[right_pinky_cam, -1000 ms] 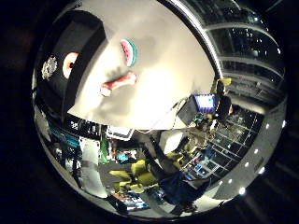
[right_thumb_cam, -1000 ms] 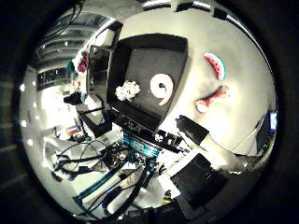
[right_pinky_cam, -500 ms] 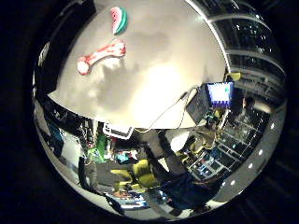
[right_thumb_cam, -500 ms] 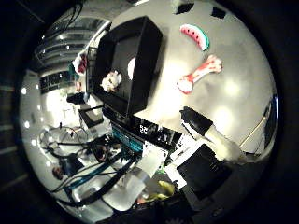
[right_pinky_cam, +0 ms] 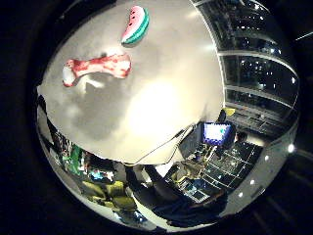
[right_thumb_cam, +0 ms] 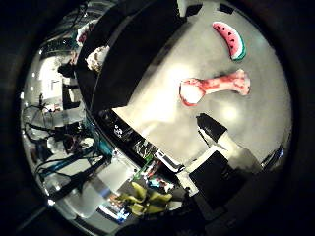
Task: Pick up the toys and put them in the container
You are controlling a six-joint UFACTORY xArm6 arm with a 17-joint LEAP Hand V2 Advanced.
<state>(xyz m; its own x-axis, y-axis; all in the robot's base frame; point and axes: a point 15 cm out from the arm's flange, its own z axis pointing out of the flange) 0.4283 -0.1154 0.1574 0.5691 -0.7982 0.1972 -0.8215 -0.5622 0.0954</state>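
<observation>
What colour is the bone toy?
The bone toy is pink mottled with red; clearest in the thumb side palm view.

hand (right_thumb_cam: 221,157) — white and black parts at the thumb-side edge, finger pose unclear

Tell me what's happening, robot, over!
Hand open, holding nothing. Bone toy and watermelon toy lying on table, beside black container. Nothing blocking.

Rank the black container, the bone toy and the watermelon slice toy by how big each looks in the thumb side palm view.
1. black container, by far the largest
2. bone toy
3. watermelon slice toy, smallest, though it lies farther from the palm, so its true size is unsure
</observation>
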